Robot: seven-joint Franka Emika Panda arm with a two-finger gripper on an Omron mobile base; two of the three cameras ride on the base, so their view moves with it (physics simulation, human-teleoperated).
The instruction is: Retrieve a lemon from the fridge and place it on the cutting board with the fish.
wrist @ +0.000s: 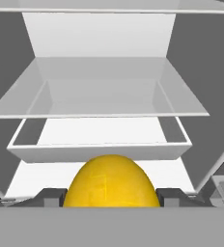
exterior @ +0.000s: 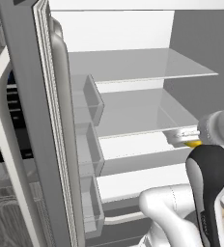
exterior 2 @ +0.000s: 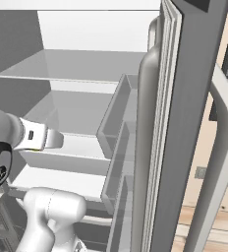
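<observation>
The lemon (wrist: 111, 181) is bright yellow and sits low in the hand view, between the two dark fingertips (wrist: 51, 198) of my gripper (wrist: 111, 198), which is shut on it. In the left base view a sliver of the lemon (exterior: 194, 143) peeks out under the gripper (exterior: 181, 137), held just in front of the fridge's (exterior: 133, 62) middle shelf. The right base view has the gripper (exterior 2: 54, 140) at the same height, in front of the open fridge (exterior 2: 86, 64). The cutting board and the fish are out of view.
Clear shelves (wrist: 99, 91) run across the white interior, with a white bin (wrist: 99, 152) just beyond the lemon. The open left door (exterior: 41, 120) carries stacked door bins (exterior: 87, 149). The right door (exterior 2: 185, 123) with its curved handle (exterior 2: 219, 162) stands close on the other side.
</observation>
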